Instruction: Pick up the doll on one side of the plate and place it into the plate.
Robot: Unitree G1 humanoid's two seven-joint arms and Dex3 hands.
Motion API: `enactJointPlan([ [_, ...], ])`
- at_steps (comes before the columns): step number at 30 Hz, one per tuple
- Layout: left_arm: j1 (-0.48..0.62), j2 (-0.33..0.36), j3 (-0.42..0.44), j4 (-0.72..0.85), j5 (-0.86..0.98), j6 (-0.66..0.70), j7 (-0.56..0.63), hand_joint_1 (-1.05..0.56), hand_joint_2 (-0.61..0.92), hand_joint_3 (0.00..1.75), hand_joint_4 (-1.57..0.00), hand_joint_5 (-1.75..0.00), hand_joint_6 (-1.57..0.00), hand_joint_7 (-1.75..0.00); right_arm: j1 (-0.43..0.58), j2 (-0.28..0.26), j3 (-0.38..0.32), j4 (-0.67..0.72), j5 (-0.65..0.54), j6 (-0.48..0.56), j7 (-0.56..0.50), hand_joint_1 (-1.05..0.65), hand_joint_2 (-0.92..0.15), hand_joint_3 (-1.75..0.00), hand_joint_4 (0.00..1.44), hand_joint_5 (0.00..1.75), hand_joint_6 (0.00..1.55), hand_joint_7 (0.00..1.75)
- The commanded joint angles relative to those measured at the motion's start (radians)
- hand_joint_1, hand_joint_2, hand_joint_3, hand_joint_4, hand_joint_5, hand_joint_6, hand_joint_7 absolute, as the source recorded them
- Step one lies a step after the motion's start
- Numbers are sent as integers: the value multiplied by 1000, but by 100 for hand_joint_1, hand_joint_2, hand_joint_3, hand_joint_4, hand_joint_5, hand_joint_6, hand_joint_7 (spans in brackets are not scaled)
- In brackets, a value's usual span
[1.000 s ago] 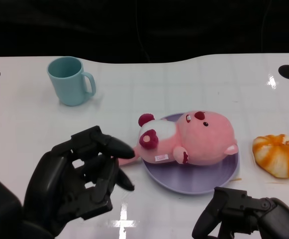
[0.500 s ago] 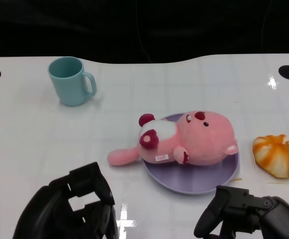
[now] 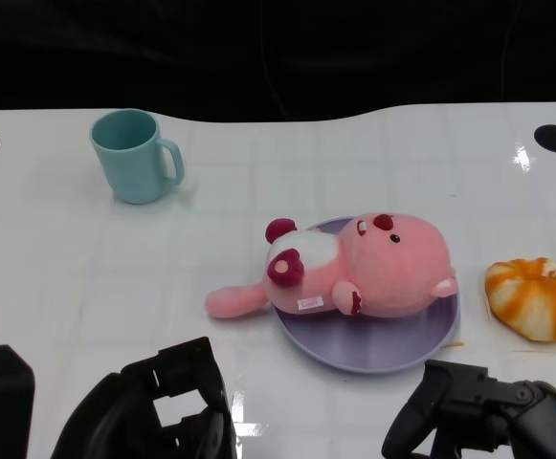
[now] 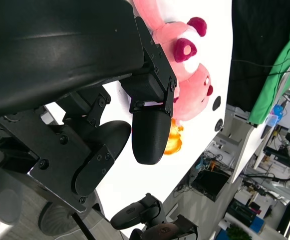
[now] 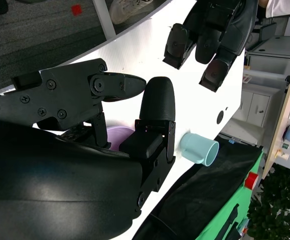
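Pink doll (image 3: 383, 273): lying on its side in the purple plate (image 3: 373, 349), one limb hanging over the rim toward 9 o'clock onto the white worktop (image 3: 86, 258).
Teal mug (image 3: 136, 155): upright at 10 o'clock from the plate, well apart.
Orange-and-white object (image 3: 536, 297): at 3 o'clock, near the plate, not touching.
Left hand (image 3: 153, 421): at 7 o'clock, fingers closed, holding nothing.
Right hand (image 3: 483, 416): at 5 o'clock, fingers apart, empty.
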Motion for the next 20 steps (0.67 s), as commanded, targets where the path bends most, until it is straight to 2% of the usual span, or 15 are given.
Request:
enactJointPlan([
  [1, -14, 11, 6, 12, 5, 0, -2, -13, 29, 162, -96, -175, -79, -172, -1, -11, -7, 2, 7, -6, 4, -24, -92, -32, 69, 157, 61, 129],
  [20, -11, 17, 3, 4, 6, -16, -16, -11, 34, 157, -95, -175, -77, -171, 11, -19, -18, -7, 15, -21, 11, -22, -92, -32, 68, 159, 60, 130],
])
